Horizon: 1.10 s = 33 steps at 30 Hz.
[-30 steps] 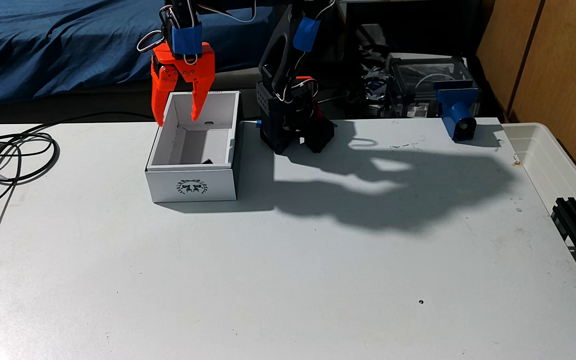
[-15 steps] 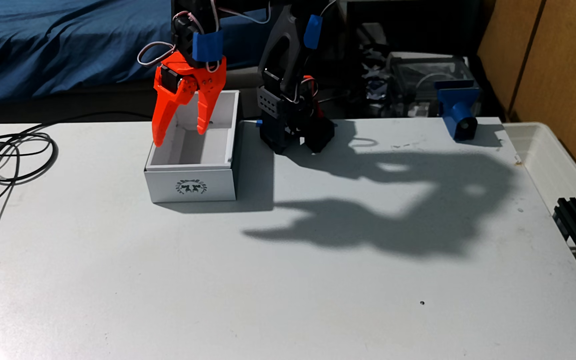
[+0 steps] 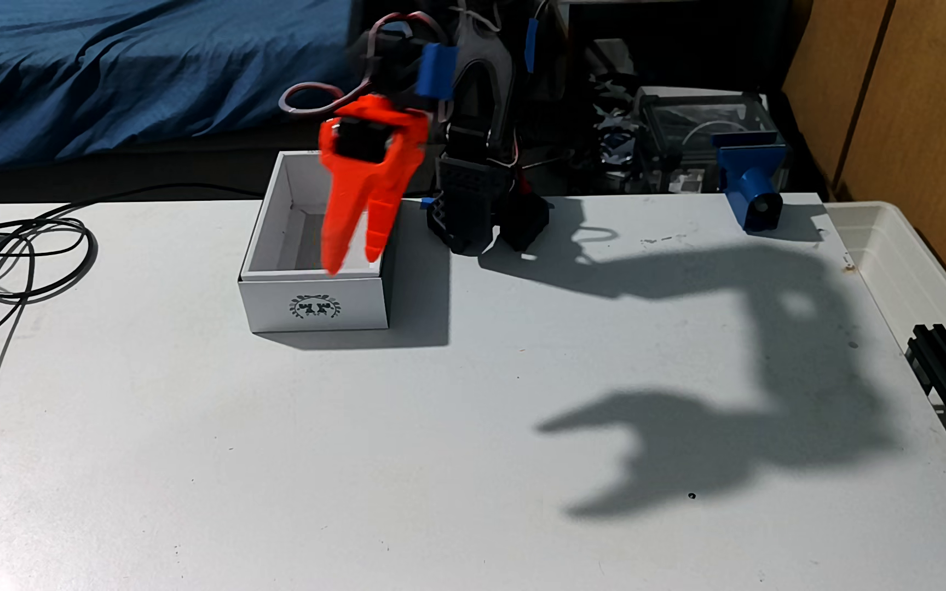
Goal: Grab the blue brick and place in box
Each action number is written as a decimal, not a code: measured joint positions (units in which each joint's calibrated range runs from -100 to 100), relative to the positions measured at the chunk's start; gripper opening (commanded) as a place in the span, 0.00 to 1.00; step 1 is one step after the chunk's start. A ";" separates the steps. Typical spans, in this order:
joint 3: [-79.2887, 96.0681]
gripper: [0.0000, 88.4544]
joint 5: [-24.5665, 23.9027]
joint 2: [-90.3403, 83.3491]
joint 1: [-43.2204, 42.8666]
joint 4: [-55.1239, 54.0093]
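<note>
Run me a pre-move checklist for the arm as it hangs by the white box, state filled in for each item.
1. Gripper empty: ok; nothing shows between its orange fingers.
2. Gripper open: ok; the tips stand slightly apart, and its shadow on the table shows a gap too.
3. Blue brick inside the box: cannot tell; the near wall and the gripper hide the floor.
4. Box upright, open top up: ok; the wreath side faces the camera.
5. Bare table in front of the box: ok.
6. Cables at the left in the fixed view lie apart from the gripper: ok.
</note>
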 measured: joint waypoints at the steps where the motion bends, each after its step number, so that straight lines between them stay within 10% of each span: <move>1: 2.32 0.34 0.00 -2.62 -0.89 -1.84; 10: 29.50 0.33 0.05 -36.06 -8.34 -11.59; 18: 44.52 0.09 0.05 -60.56 -12.77 -11.59; 33: 46.76 0.01 0.05 -65.03 -18.60 -11.86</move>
